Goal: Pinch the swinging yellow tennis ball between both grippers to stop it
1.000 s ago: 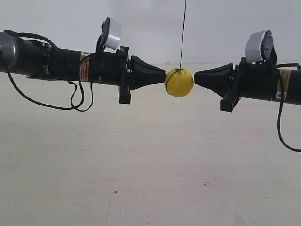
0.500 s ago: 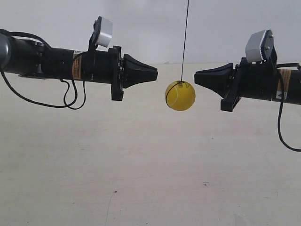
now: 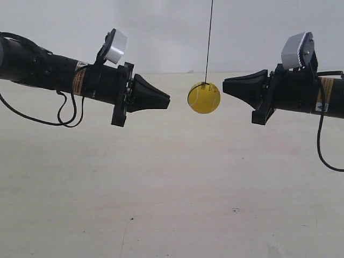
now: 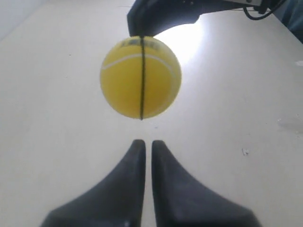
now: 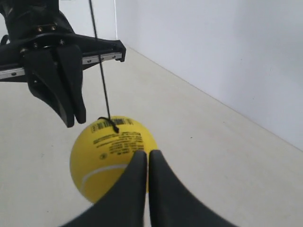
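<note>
The yellow tennis ball (image 3: pixel 204 98) hangs on a thin black string (image 3: pixel 209 37) between the two arms, touching neither tip. My left gripper (image 3: pixel 168 99), on the arm at the exterior view's left, is shut and tilted slightly down, a short gap from the ball. My right gripper (image 3: pixel 224 84) is shut, level, and close to the ball's upper side. In the left wrist view the ball (image 4: pixel 140 77) floats beyond the shut left gripper (image 4: pixel 145 142). In the right wrist view the ball (image 5: pixel 111 151) sits just behind the shut right gripper (image 5: pixel 144 152).
A pale tabletop (image 3: pixel 172 188) lies well below the arms, with a white wall (image 3: pixel 172 32) behind. Black cables (image 3: pixel 322 150) loop under the left arm (image 3: pixel 67 115) and the right arm.
The left arm has drawn back from the ball, which its tip touched a second ago, and now tilts downward. The ball hangs free, barely shifted. The right arm has hardly moved.
</note>
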Tool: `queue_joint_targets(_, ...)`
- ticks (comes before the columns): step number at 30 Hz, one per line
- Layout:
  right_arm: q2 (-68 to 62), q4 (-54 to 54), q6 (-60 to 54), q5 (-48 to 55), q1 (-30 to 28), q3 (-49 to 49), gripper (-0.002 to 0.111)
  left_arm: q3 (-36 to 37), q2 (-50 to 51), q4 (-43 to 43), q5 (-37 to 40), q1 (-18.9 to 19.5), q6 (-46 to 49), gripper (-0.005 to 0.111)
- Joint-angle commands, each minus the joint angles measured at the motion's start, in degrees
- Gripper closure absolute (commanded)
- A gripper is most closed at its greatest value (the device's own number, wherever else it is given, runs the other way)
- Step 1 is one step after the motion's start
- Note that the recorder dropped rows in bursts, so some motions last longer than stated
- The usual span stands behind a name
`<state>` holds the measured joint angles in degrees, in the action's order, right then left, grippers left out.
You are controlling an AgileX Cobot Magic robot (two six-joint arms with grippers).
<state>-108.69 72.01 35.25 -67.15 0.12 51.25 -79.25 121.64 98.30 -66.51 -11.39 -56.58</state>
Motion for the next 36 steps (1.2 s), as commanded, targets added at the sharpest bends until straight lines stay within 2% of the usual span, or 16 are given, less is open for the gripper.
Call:
queue_joint_targets(1, 2.1, 0.8, -0.4, -0.5, -0.3, 0.0, 0.108, -0.3, -3.8, 1.6, -1.1, 0.0, -2.8, 0.102)
queue_joint_targets(6, 4.8, 2.9, 1.7, -0.5, -0.1, 0.0, 0.108, 0.0, -8.1, 1.7, -1.1, 0.0, -6.1, 0.102)
queue_joint_targets(11, 9.7, 5.2, 3.9, -0.6, -0.1, -1.6, 0.108, 3.9, -14.8, 1.7, -1.6, 0.0, -6.2, 0.102)
queue_joint_targets(24, 31.1, 4.6, 3.9, -0.6, -0.1, -14.9, 0.108, 21.2, -39.7, 1.7, -0.5, 0.0, -3.9, 0.102)
queue_joint_targets(29, 40.3, 4.6, 4.2, 1.5, -0.1, -19.9, 0.108, 27.6, -51.3, 1.7, 3.7, 0.0, -3.6, 0.102)
queue_joint_targets(36, 55.5, 4.6, 9.2, 14.3, -0.1, -26.5, 0.108, 37.5, -67.3, -0.9, 13.4, 0.0, -3.4, 0.102)
